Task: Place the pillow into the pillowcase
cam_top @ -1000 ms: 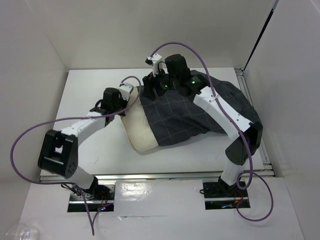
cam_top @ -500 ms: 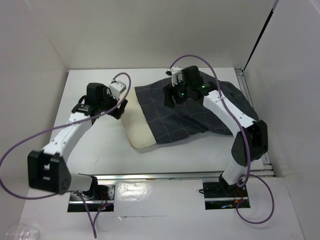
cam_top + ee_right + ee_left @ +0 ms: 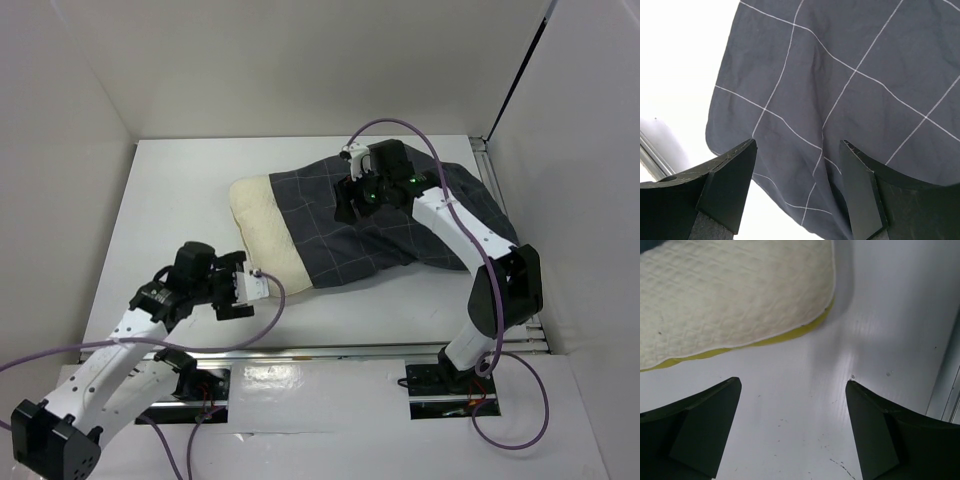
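Seeing soft cream-white pillow (image 3: 262, 222) partly inside dark charcoal grid-lined cloth pillowcase (image 3: 330, 242), left gripper (image 3: 792, 381) and right gripper (image 3: 797, 142) both wide open.

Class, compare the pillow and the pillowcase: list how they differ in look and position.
The pillow is cream-white; the pillowcase is dark grey. The pillow is quilted with a yellow edge; the pillowcase bears a thin light grid. The pillowcase covers most of the pillow, whose left end sticks out. Both lie on the table.
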Robot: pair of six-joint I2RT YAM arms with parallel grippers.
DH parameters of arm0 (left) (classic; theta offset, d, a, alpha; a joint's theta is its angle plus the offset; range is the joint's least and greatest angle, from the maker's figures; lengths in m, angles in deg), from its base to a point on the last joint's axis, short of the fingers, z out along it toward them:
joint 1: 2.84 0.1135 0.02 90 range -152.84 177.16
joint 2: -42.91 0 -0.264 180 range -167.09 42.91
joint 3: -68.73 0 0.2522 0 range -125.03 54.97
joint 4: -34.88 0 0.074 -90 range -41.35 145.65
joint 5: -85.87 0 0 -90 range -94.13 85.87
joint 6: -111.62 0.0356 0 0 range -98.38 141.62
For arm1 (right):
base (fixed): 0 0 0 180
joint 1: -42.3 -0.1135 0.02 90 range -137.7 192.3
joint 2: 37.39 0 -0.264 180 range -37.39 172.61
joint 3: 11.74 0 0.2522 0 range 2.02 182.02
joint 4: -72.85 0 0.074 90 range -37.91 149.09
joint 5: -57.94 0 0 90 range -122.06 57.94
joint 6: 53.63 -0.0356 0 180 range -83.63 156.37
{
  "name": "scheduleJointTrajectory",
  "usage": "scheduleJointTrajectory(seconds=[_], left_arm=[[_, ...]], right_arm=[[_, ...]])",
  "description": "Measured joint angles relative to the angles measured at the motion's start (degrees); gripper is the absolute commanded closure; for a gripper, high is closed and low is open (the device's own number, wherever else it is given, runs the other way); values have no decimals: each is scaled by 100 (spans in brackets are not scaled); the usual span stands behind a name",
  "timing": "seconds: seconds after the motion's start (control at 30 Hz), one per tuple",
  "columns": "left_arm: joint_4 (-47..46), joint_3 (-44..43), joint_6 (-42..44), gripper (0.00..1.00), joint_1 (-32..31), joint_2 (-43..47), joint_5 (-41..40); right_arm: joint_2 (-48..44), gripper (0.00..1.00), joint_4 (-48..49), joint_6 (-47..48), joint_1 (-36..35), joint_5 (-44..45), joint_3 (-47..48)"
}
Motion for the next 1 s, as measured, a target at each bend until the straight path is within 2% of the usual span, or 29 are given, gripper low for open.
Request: scheduleJointTrajectory(seconds=[0.23, 0.43, 0.57, 0.7, 0.77, 0.8, 0.9, 0.93, 1.0], left_arm=[[-385, 686, 822, 0, -48, 85, 199], [-1239, 708, 859, 0, -81, -708, 496], [-1631, 682, 835, 8, -131, -1257, 603], [-1818, 466, 802, 26, -149, -1792, 669], [-1847, 330, 774, 31, -149, -1961, 702], [-1862, 280, 758, 40, -149, -2022, 717], [-1956, 190, 627, 59, -153, -2151, 758], [-1996, 179, 601, 77, -160, -2194, 761], [-2041, 144, 516, 91, -177, -2284, 780]], right_arm=[[0, 26, -7, -4, 2, -103, 24], [0, 26, -9, -4, 2, -120, 26], [0, 26, -7, -4, 2, -136, 26], [0, 26, -7, -4, 2, -142, 33], [0, 26, -9, -4, 2, -140, 35], [0, 26, -7, -4, 2, -142, 35], [0, 26, -7, -4, 2, -142, 35], [0, 26, -7, -4, 2, -140, 35], [0, 26, -9, -4, 2, -140, 37]])
